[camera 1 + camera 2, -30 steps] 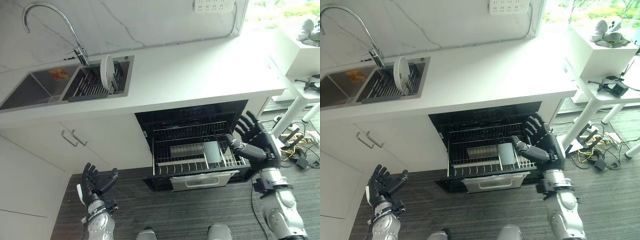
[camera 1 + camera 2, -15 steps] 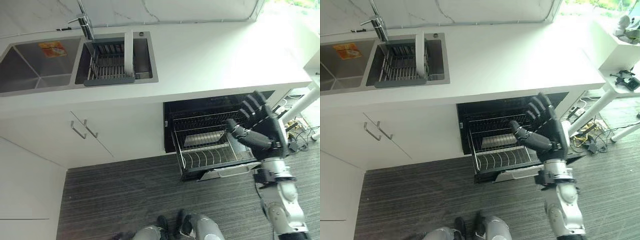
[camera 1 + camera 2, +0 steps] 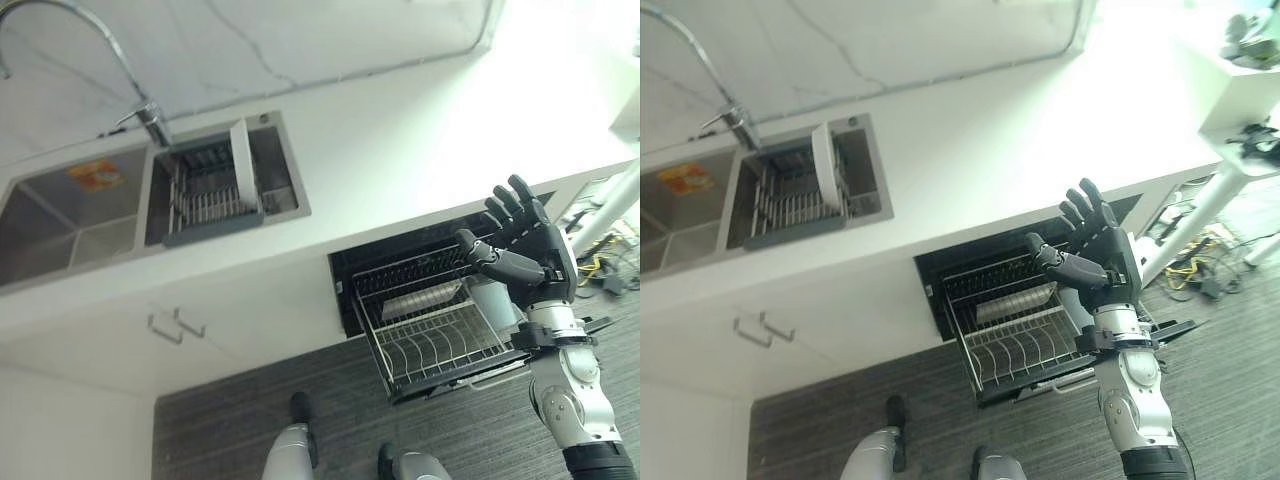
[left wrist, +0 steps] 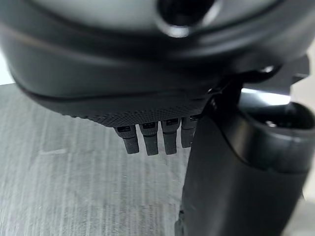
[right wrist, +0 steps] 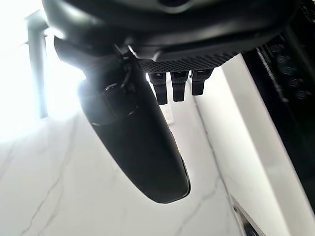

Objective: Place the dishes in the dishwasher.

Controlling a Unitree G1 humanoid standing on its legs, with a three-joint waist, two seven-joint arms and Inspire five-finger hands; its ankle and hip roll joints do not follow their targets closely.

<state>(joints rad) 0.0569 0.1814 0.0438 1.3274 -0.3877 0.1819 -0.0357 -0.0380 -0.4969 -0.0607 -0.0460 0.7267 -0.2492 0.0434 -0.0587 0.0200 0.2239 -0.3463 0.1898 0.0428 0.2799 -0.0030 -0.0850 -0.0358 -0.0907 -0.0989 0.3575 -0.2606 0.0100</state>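
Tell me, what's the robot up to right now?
Right hand open, raised above the pulled-out dishwasher rack. Left hand open, holding nothing. White plate upright in the sink rack. Nothing blocking.

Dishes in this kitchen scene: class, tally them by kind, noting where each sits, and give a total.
White plate, on edge in the sink rack: 1
Pale cup, in the pulled-out dishwasher rack, partly behind the open right hand: 1
Total: 2
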